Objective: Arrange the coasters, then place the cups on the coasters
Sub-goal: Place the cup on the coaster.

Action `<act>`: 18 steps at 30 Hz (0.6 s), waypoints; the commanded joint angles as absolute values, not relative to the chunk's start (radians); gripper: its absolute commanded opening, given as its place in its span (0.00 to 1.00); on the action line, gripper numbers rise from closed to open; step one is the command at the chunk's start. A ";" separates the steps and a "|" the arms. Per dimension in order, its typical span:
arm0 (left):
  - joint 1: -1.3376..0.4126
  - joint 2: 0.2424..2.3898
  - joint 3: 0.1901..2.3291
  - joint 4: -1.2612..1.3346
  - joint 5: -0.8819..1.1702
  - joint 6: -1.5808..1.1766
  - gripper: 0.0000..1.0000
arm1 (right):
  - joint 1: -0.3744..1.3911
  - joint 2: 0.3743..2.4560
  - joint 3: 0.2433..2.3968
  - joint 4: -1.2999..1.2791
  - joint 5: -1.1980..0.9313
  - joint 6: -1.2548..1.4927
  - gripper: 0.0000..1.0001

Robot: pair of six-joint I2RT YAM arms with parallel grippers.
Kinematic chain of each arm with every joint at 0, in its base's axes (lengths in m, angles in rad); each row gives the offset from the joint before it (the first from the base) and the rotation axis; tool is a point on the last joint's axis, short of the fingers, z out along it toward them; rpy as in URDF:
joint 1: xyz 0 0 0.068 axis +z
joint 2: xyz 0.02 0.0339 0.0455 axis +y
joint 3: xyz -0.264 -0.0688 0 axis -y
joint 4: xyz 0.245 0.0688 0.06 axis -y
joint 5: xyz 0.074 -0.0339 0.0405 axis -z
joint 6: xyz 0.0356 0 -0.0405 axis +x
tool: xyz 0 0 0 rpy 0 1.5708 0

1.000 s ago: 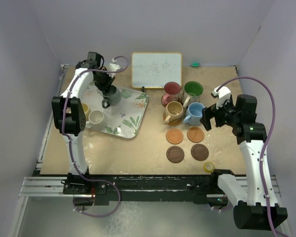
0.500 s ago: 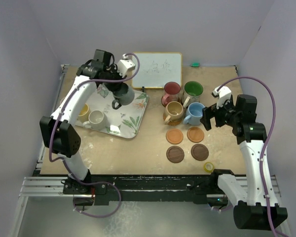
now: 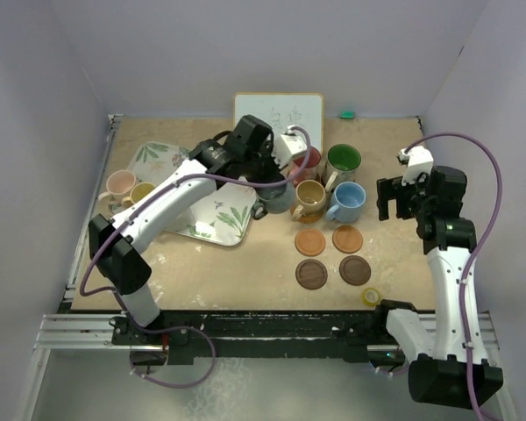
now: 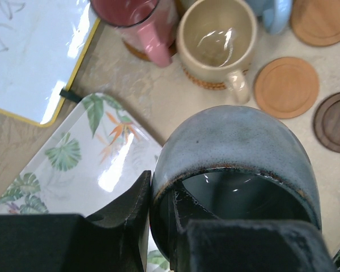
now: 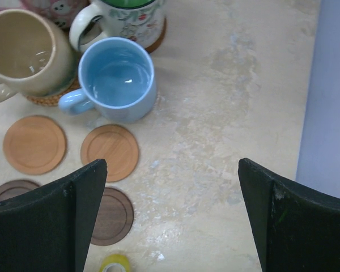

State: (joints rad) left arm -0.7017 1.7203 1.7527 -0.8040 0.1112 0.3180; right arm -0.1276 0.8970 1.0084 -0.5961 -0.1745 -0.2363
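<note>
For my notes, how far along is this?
Done: red, green and tan ceramic mugs sit on coasters, blue mug likely too. In hand: left gripper holds the grey mug. Left: four bare coasters, two orange, two dark brown; pink and yellow mugs on the leaf-patterned tray.

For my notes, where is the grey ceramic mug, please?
The grey ceramic mug is in the left hand, mid top view, between the leafy tray and tan mug.
</note>
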 commanded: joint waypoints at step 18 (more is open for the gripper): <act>-1.006 2.110 2.148 -0.675 -0.040 0.073 0.03 | -0.284 0.929 1.011 -0.497 0.195 -0.121 1.00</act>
State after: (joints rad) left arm -0.9577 2.0747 2.0045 -0.7452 -0.0135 0.1352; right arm -0.2760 0.9440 1.0073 -0.5385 0.1287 -0.1402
